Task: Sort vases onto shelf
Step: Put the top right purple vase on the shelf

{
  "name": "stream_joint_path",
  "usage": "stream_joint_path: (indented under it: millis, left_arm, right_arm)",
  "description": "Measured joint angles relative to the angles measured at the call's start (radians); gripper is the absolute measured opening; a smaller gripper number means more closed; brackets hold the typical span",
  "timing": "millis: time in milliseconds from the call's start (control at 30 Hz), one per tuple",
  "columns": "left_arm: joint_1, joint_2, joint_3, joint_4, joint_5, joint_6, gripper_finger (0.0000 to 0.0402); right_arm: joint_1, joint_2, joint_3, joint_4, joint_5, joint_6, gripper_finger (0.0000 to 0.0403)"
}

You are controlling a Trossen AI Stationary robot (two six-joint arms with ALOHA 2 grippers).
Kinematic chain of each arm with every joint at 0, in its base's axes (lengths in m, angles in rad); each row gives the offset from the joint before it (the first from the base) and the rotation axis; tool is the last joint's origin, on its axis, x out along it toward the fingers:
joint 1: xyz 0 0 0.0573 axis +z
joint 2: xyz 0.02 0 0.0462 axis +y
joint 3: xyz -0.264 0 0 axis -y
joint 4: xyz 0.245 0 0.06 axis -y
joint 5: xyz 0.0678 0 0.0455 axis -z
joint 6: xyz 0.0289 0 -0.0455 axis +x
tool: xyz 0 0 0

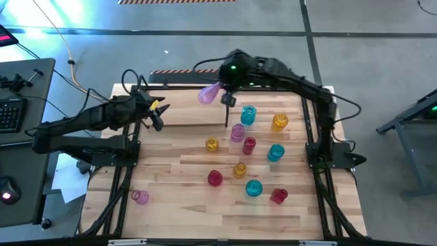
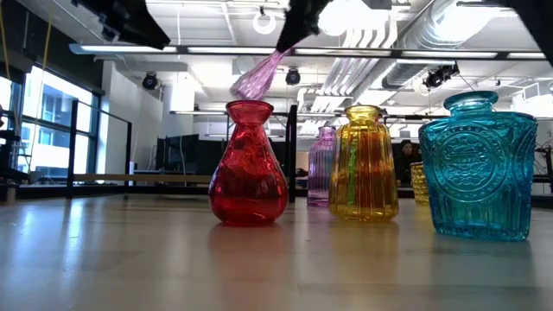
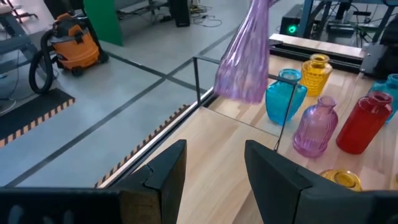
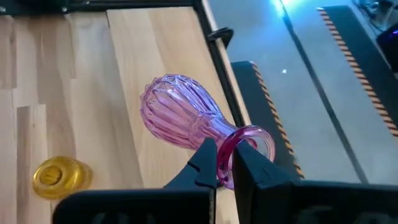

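My right gripper [image 1: 227, 100] is over the far part of the table, shut on a ribbed pink vase [image 1: 209, 92] that is lifted above the shelf [image 1: 191, 113], a black-rod rack with a wooden plank base. The low view shows that vase [image 2: 257, 76] tilted in the air. My left gripper [image 1: 156, 113] is open and empty over the shelf's left part, its fingers [image 3: 168, 171] apart. Several cyan, yellow, red and pink vases stand upright on the tabletop, among them a cyan one [image 1: 248, 115] and a red one [image 2: 249, 164]. My right gripper holds the pink vase by the rim of its mouth [image 4: 244, 138]. The rim wall is pinched between the two fingers [image 4: 208, 163], one seemingly inside the mouth and one outside on the neck. The vase is lifted clear and tilted, its bulbous body [image 4: 171, 112] pointing away from the fingers.
The shelf's thin black rods [image 3: 198, 81] and upright post [image 1: 226, 116] stand close under the held vase. Vases crowd the table's middle and right [image 1: 276, 152]; one pink vase [image 1: 140, 197] stands alone near the left front corner. Bare wood lies at front left.
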State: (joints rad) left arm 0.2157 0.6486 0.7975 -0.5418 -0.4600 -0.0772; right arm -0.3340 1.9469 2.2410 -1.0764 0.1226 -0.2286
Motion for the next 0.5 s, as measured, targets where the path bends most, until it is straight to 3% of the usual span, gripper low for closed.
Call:
stream_joint_path:
  millis: [133,367,500]
  left_arm:
    - [0.000,-0.018,0.000,-0.032,-0.004,-0.018,0.0157]
    - [0.000,-0.019,0.000,-0.047,-0.004,-0.026,0.0157]
    - [0.000,-0.019,0.000,-0.046,-0.006,-0.026,0.0157]
  right_arm:
    - [0.000,0.113,0.118,-0.025,0.004,-0.055,0.0000]
    - [-0.024,0.178,0.091,-0.003,0.181,-0.164,0.0000]
    - [-0.046,0.219,0.107,-0.022,0.214,-0.204,0.0000]
